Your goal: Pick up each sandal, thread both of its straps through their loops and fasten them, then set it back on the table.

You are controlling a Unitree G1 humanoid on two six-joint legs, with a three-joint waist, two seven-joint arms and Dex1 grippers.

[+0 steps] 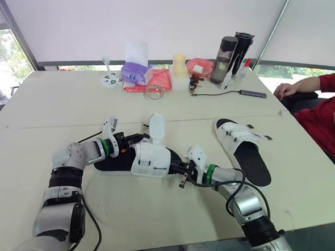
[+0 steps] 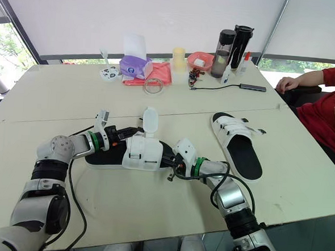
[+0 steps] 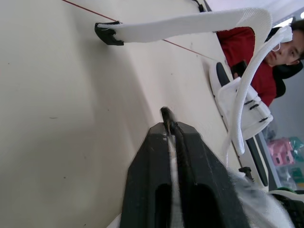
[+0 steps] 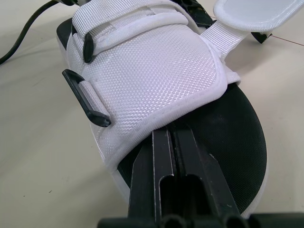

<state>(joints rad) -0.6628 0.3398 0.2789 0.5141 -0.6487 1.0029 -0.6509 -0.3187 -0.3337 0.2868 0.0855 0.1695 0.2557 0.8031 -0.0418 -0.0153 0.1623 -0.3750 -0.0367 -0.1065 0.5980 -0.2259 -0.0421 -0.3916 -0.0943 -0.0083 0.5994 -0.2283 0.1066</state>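
Right gripper [image 1: 179, 168] pinching sandal [image 1: 149, 158] end, left gripper [image 1: 132, 141] opposite end; table [image 1: 150, 215] edge well clear.

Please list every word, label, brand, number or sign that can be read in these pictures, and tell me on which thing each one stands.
No text can be read anywhere.
Purple plastic packet: printing too small to read.
Smoky grey tumbler and tall black bottle: no legible label.
White mesh sandal with black sole, being handled: no brand or mark shows.
Second white sandal, lying apart: none shows either.
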